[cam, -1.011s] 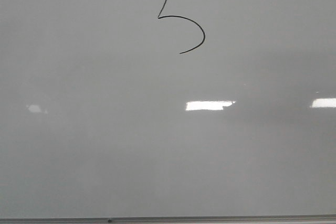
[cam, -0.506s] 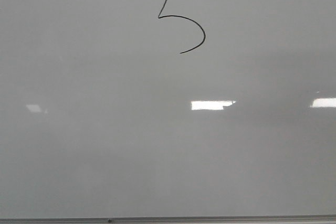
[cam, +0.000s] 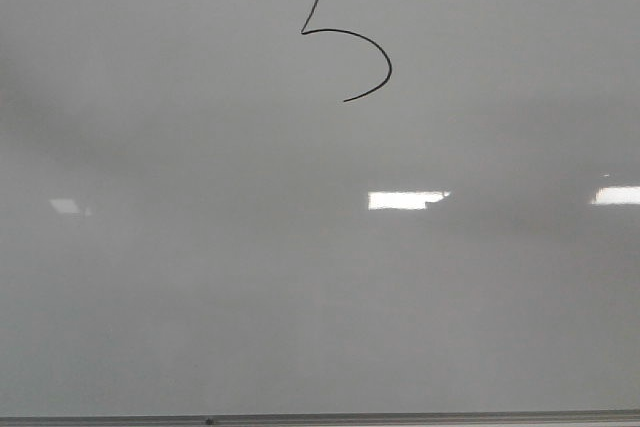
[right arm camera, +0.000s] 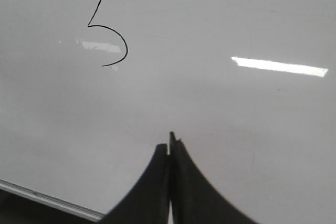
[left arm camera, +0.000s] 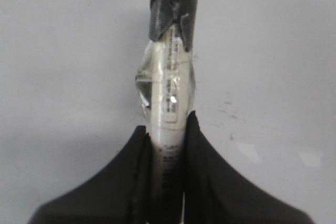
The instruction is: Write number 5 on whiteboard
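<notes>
The whiteboard (cam: 200,277) fills the front view, glossy grey-white. A thin black number 5 (cam: 350,42) is drawn near its far edge; its top stroke runs into a light reflection. It also shows in the right wrist view (right arm camera: 113,27). No gripper shows in the front view. In the left wrist view my left gripper (left arm camera: 165,127) is shut on a marker (left arm camera: 169,85) with a pale, tape-wrapped barrel and a dark end, held over the board (left arm camera: 63,51). My right gripper (right arm camera: 169,142) is shut and empty above the board (right arm camera: 236,129), well short of the 5.
A thin grey metal edge strip (cam: 320,417) runs along the board's near side, and shows in the right wrist view (right arm camera: 47,199). Bright light reflections (cam: 405,200) lie on the board. Faint dark smudges (left arm camera: 228,114) mark the surface by the marker.
The 5 and the board have not changed. The bright reflection in the middle of the front view has drifted slightly right.
</notes>
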Motion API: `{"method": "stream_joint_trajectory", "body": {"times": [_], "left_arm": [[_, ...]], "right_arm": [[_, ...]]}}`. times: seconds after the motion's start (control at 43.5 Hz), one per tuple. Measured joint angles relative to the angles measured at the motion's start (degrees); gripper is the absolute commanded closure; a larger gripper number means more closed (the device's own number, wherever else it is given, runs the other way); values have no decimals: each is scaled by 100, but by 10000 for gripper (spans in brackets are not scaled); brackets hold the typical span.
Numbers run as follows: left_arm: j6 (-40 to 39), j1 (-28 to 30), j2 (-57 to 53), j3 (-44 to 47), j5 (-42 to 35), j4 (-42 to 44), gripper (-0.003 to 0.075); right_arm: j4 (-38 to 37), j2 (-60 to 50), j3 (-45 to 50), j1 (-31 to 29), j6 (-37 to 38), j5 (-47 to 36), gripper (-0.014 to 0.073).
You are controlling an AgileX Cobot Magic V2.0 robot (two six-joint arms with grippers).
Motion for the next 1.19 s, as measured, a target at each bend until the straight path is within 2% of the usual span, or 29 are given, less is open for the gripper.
{"method": "stream_joint_trajectory", "body": {"times": [0.299, 0.574, 0.666, 0.896, 0.965, 1.103, 1.195], "left_arm": [[0, 0, 962, -396, -206, 0, 718], [0, 0, 1206, -430, -351, 0, 433], [0, 0, 1233, -430, -385, 0, 405], [0, 0, 1242, -430, -403, 0, 391], [0, 0, 1242, -430, -407, 0, 330], [0, 0, 1242, -430, -416, 10, 155], [0, 11, 1219, -430, -416, 10, 111]], "right_arm": [[0, 0, 0, 0, 0, 0, 657], [0, 0, 0, 0, 0, 0, 657], [0, 0, 0, 0, 0, 0, 657], [0, 0, 0, 0, 0, 0, 657], [0, 0, 0, 0, 0, 0, 657], [0, 0, 0, 0, 0, 0, 657], [0, 0, 0, 0, 0, 0, 657]]}}
